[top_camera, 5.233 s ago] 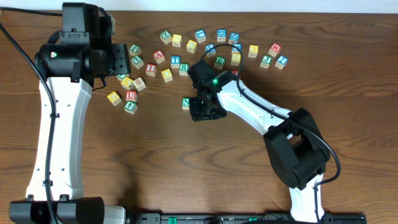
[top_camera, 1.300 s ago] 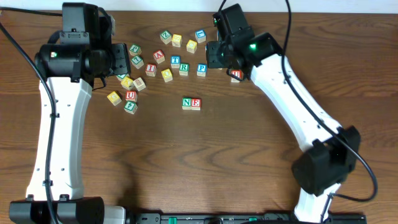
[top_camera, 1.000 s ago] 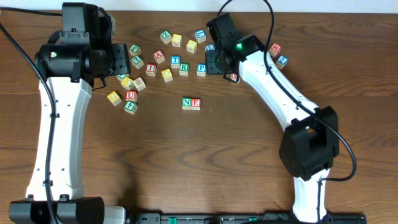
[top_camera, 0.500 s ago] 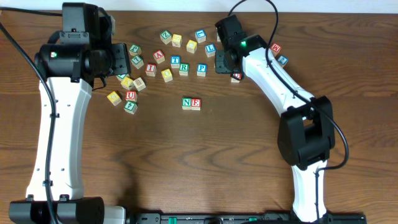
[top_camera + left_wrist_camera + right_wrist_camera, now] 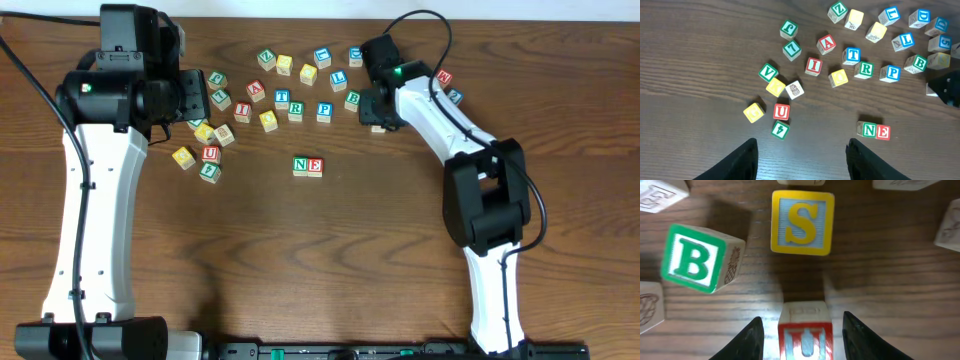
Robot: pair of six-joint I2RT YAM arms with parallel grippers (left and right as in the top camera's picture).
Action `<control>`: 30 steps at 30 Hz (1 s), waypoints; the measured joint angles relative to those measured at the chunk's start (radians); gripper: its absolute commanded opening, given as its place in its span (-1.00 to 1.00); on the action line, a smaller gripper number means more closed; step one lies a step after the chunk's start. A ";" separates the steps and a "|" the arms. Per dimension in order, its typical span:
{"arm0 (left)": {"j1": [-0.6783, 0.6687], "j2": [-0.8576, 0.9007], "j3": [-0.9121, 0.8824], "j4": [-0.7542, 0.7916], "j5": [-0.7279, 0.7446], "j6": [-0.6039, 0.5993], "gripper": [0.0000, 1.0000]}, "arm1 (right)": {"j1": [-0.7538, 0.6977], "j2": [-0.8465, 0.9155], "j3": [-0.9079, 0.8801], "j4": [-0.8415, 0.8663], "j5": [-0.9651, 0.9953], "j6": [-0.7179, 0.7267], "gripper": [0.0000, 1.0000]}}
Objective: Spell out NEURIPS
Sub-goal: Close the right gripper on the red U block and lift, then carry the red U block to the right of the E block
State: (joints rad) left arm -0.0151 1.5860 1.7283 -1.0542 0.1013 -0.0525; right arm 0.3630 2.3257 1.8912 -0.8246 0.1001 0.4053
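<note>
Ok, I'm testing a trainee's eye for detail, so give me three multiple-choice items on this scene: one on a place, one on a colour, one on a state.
1. Where is the E block?
A) stacked on the N block
B) side by side with the N block, touching
C) far from it, at the wood's edge

2. What colour is the letter on the B block?
A) red
B) green
C) blue

3. The right end effector is:
A) shut on the B block
B) open over bare wood
C) open, straddling the W block

Answers: 1 B, the pair sit flush together; 2 B, the right wrist view shows a green B; 3 C, a gap shows between each finger and the cube.
</note>
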 measured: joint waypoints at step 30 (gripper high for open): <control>0.000 0.000 0.000 0.000 0.000 0.000 0.11 | 0.033 -0.100 0.000 -0.190 -0.085 0.004 -0.50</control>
State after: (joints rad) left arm -0.0151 1.5860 1.7283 -1.0546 0.1013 -0.0525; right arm 0.3962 2.2253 1.8915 -1.0149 0.0151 0.4091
